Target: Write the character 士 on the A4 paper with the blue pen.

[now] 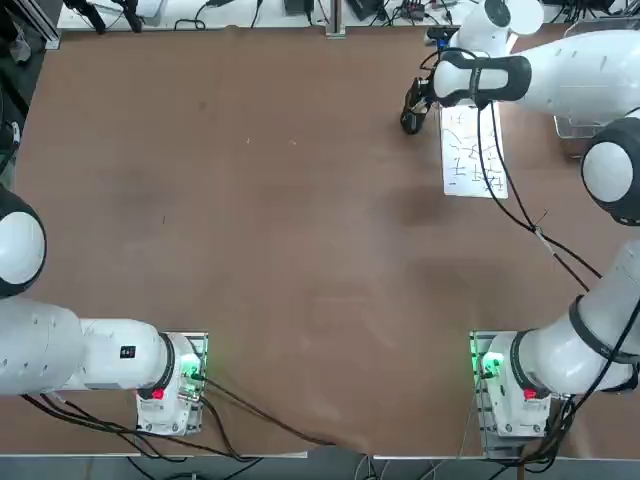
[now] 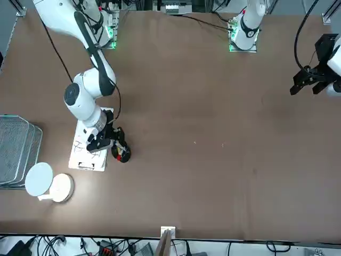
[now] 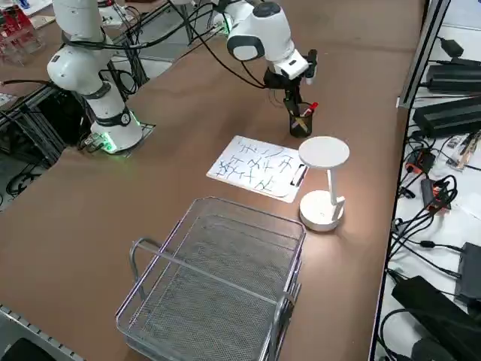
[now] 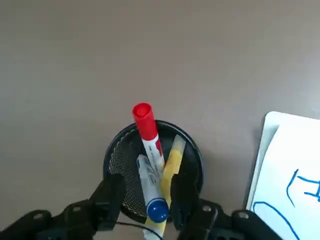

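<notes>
Top view: the right gripper [image 1: 412,108] hangs over the black pen cup [image 1: 409,122] at the far right of the table, just beside the long edge of the A4 paper [image 1: 470,155], near its clipped end. The forearm lies across that end of the sheet; the cup stands beside the writing surface, presumably so pens are within a short reach.

Front view: the arm bends down steeply, wrist pointing at the table, the gripper [image 2: 113,140] directly above the cup [image 2: 121,153].

Right side view: the paper [image 3: 255,167], covered in dark strokes, lies between the cup [image 3: 301,120] and a white lamp [image 3: 323,180]; a wire basket [image 3: 218,286] sits nearer the camera. The gripper [image 3: 294,96] dips to the cup's mouth.

Right wrist view: the fingers [image 4: 111,197] stand partly apart on either side of the blue pen [image 4: 151,190], which leans upright in the mesh cup [image 4: 117,150] with a red-topped pen [image 4: 146,126] and a yellow one [image 4: 171,165]. The pads seem not yet pressed on the barrel, so nothing is judged held. The stance suggests a pinch just under the blue cap.
</notes>
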Available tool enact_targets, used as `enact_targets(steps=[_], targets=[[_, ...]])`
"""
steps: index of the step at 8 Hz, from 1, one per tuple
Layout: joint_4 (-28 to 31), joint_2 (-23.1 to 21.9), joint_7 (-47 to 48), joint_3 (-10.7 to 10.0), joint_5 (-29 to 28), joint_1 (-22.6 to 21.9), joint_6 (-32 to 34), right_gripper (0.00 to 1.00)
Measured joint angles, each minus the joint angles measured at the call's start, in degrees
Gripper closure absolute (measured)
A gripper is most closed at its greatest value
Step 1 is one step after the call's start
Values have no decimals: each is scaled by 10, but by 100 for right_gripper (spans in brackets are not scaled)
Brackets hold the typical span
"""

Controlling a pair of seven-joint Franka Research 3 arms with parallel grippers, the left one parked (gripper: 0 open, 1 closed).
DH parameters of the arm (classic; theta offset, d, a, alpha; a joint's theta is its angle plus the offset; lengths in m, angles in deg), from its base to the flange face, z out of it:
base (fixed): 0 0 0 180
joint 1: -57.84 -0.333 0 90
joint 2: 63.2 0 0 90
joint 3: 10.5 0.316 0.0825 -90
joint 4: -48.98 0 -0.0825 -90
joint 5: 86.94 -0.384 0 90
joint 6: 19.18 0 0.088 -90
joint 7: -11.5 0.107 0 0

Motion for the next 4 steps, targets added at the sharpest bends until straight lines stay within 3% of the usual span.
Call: enact_targets(steps=[4], targets=[[0, 0, 0, 0, 0, 0, 0, 57]])
